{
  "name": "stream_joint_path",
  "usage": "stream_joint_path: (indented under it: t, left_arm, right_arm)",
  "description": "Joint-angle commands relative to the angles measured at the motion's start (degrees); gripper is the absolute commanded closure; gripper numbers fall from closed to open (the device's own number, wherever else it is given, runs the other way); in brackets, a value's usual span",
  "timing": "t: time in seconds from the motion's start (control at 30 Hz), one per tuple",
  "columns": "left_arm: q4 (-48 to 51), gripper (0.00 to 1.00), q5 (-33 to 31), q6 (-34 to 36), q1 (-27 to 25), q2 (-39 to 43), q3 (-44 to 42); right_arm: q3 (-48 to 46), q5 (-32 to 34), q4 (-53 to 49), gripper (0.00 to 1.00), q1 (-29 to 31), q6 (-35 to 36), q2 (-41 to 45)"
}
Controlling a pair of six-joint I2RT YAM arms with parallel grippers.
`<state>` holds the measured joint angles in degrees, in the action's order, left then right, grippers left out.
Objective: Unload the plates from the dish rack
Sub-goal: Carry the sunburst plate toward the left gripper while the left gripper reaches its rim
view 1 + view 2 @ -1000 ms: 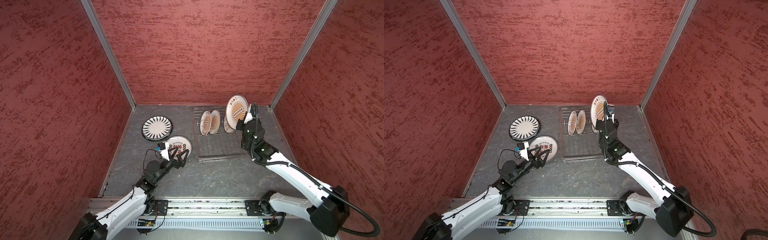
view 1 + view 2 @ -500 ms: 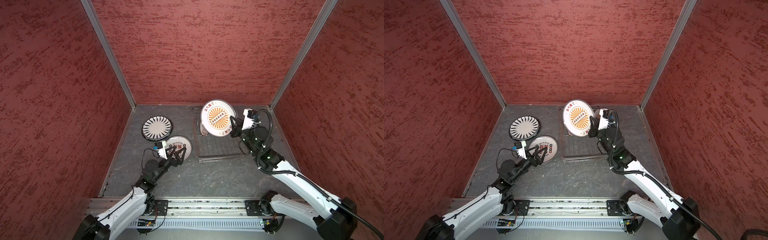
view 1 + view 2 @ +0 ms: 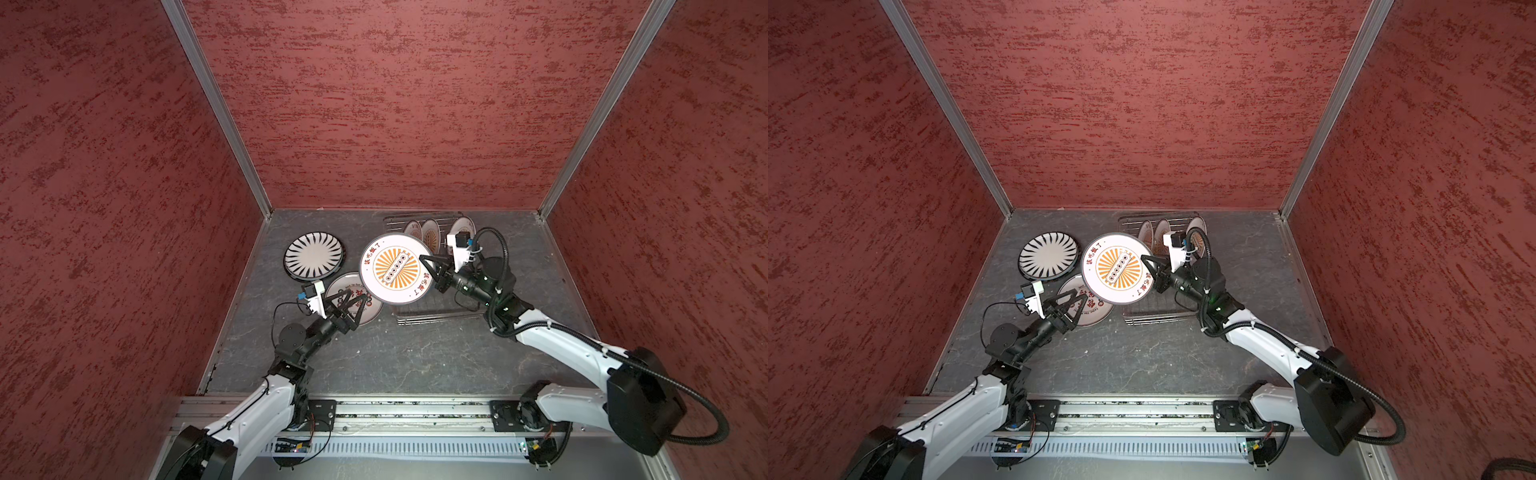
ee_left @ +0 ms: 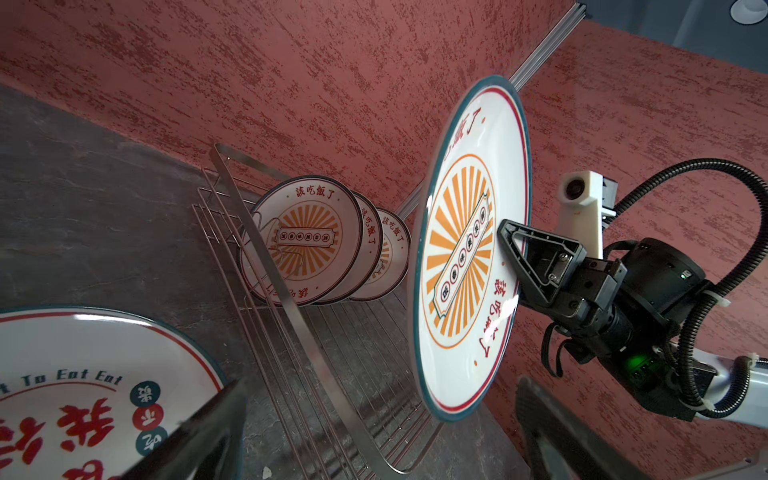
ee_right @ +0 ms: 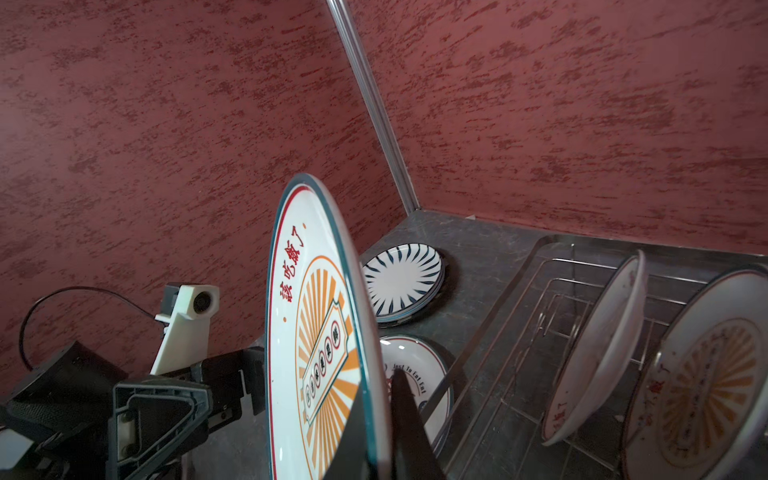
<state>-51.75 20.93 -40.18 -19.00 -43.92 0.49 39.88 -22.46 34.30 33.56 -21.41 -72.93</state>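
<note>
- Right gripper is clamped tight on the rim of a sunburst plate, near the middle of both top views.
- That plate is up in the air, lifted off the dish rack. Its orange painted face is turned toward the top camera.
- In both top views the plate hides the left part of the rack.
- Three more sunburst plates stand leaning in a row at the far end of the rack, in the upper middle of the frame.
- Just left of the rack, a red-letter plate lies flat on the grey floor. The lifted plate covers a bit of it in the top views.
- Left gripper hangs well above the red-letter plate. Its jaws are wide apart, with nothing between them.
- Up and to the left, a black-striped plate lies flat near the left wall. It sits very close to the red-letter plate, but I cannot tell if they touch.
- Red walls stand all around.
</note>
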Motion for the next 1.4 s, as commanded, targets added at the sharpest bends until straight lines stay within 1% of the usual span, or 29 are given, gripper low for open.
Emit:
stream_joint_path:
  t: [0.0,0.17,0.23,0.3,0.37,0.57,0.63,0.73,0.8,0.9,1.03,1.1,1.2,1.3,1.37]
  left_arm:
    - [0.34,0.05,0.16,0.6,-0.33,1.56,-1.19]
    - [3.19,0.19,-0.49,0.68,-0.86,3.36,-0.84]
    - [4.57,0.3,-0.54,0.54,-0.95,3.62,-0.45]
    - [8.21,0.37,-0.93,0.54,-1.16,3.61,0.9]
    - [9.4,0.38,-0.89,0.88,-1.53,2.88,1.79]
    - [4.0,0.42,1.73,0.63,-2.33,-2.0,2.01]
    - [3.23,0.49,2.15,0.43,-2.44,-3.16,2.12]
    - [3.01,0.55,3.04,0.21,-2.44,-3.8,2.41]
    - [2.88,0.63,3.24,-0.07,-2.46,-4.04,2.41]
    - [3.22,0.73,3.72,-0.49,-2.44,-3.92,2.66]
    - [3.35,0.8,4.27,-1.25,-2.44,-3.93,2.67]
    - [3.71,0.88,4.38,-1.42,-2.44,-3.67,2.71]
    - [4.53,0.97,3.99,-1.61,-2.44,-3.11,2.76]
    - [4.95,1.0,4.03,-1.79,-2.44,-2.38,2.62]
    - [5.31,1.0,4.12,-2.03,-2.44,-1.86,2.51]
  right_arm:
    - [0.11,-6.28,12.5,1.0,0.41,-2.08,-0.76]
    - [0.46,-4.93,12.81,1.0,0.62,-1.34,-2.65]
    - [0.46,-4.25,12.86,1.0,0.76,-0.76,-3.14]
    - [0.46,-3.62,12.65,1.0,0.97,-0.11,-3.32]
    - [0.37,-3.0,12.55,1.0,1.31,0.62,-3.56]
    - [1.37,-2.02,11.84,1.0,2.62,1.97,-5.45]
    - [1.79,-1.59,11.42,1.0,2.88,2.22,-6.19]
    - [2.27,-0.69,10.88,1.0,3.15,2.58,-6.95]
    - [3.16,-0.48,9.68,1.0,3.18,2.88,-7.44]
    - [3.44,-0.57,9.77,1.0,3.26,3.03,-7.92]
    - [3.36,-0.32,9.9,1.0,3.52,3.43,-8.44]
    - [3.28,0.03,9.82,1.0,3.62,3.22,-8.68]
    - [3.23,0.05,9.79,1.0,3.61,3.22,-9.07]
    - [3.35,-0.13,9.99,1.0,3.61,3.04,-9.42]
    - [3.4,-0.46,10.0,1.0,3.62,3.04,-9.73]
